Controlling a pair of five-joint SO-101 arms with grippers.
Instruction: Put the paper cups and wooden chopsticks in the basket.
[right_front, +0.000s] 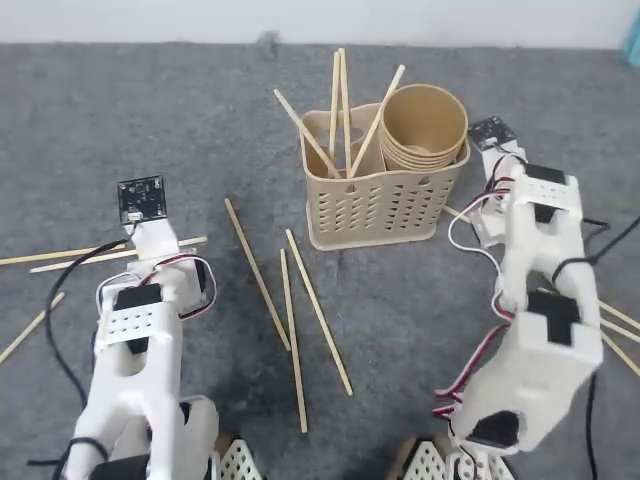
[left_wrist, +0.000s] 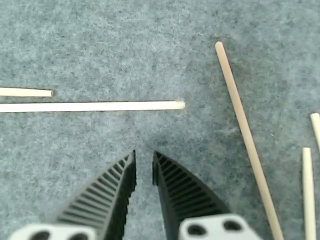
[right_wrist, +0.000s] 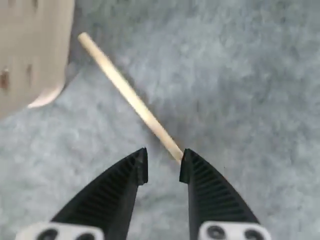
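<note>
1. high view: the basket (right_front: 380, 210) stands mid-table. the paper cups (right_front: 425, 125) are stacked inside it, and the standing chopsticks (right_front: 338, 100) lean tips-up beside them. three loose chopsticks (right_front: 293, 340) lie flat in front, their long axes running from the basket toward the arms and slightly fanned. we judge the crowded basket could deflect a stick lowered in at a slant.
2. left wrist view: the left gripper (left_wrist: 144, 159) hangs over the carpet (left_wrist: 100, 40) with a narrow gap and nothing in it. the crosswise chopstick (left_wrist: 90, 106) lies across the line of the jaws, its end just ahead of the gap. closing here would pinch only carpet, we think. a grip on that end alone could let the stick droop.
3. right wrist view: the right gripper (right_wrist: 164, 161) is narrowly parted and holds nothing. the slanted chopstick (right_wrist: 125, 90) has one end at a finger's tip and points obliquely toward the basket's corner. we fear that finger shoves or rolls it instead of straddling it.
</note>
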